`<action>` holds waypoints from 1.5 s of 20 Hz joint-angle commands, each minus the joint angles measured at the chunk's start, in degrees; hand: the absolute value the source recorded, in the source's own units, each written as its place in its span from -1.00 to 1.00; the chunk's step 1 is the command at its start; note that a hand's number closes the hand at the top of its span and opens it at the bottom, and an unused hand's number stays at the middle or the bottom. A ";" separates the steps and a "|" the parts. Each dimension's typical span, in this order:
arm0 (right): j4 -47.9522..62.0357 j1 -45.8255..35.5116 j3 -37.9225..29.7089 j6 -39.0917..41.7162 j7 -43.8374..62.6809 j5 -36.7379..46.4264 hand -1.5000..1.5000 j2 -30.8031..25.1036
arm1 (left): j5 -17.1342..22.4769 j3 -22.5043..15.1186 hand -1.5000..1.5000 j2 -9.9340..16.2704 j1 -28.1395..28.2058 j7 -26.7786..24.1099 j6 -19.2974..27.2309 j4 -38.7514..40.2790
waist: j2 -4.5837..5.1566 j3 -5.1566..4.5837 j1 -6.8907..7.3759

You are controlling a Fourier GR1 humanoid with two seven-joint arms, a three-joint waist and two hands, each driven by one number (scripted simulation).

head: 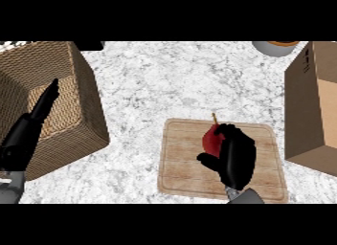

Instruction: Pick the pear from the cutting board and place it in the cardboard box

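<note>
Red pear (pixel 212 139) sits on the cutting board (pixel 182 165), my right hand (pixel 231 158) curled around it so it can be lifted to the cardboard box (pixel 320 119) at 3 o'clock. My left hand (pixel 26 134) rests straight-fingered.

Red pear (pixel 212 138) with a tan stem on a pale wood-grain board (pixel 189 162). Black hands (pixel 231 155) (both alike). White counter (pixel 171 81) mottled grey. Brown woven basket (pixel 79 119). Plain tan box (pixel 320 110).
</note>
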 commanded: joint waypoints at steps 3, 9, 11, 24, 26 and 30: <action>-0.28 -1.20 -1.89 -1.92 4.24 8.71 1.00 0.62 | -0.49 -2.60 0.00 -4.88 1.97 -0.15 0.40 8.94 | 1.74 -1.76 -1.07; 3.42 -4.14 0.39 17.03 -7.22 -4.77 1.00 -2.42 | 0.13 -2.04 0.00 -3.04 3.30 1.09 -2.07 4.93 | 2.37 -1.78 1.45; 3.59 -4.92 -0.30 22.44 -11.19 -8.84 1.00 -4.53 | -0.23 -1.78 0.00 -3.41 2.12 1.17 -1.82 6.18 | 2.58 -1.80 0.68; -19.95 -18.06 -10.84 45.55 -3.82 -10.11 1.00 -12.00 | -0.42 1.05 0.00 -3.93 1.83 3.50 -2.61 6.92 | 1.05 -1.83 -2.28; -21.68 -19.58 -14.19 48.13 -2.75 -11.47 1.00 -13.17 | -0.84 0.60 0.00 -4.65 3.94 2.07 -2.42 6.59 | 1.17 -1.81 -1.82; -26.96 -20.97 -20.50 53.98 -1.33 -14.00 1.00 -17.13 | -1.38 1.30 0.00 -4.50 4.09 0.11 -2.73 6.68 | 1.19 -1.81 -2.07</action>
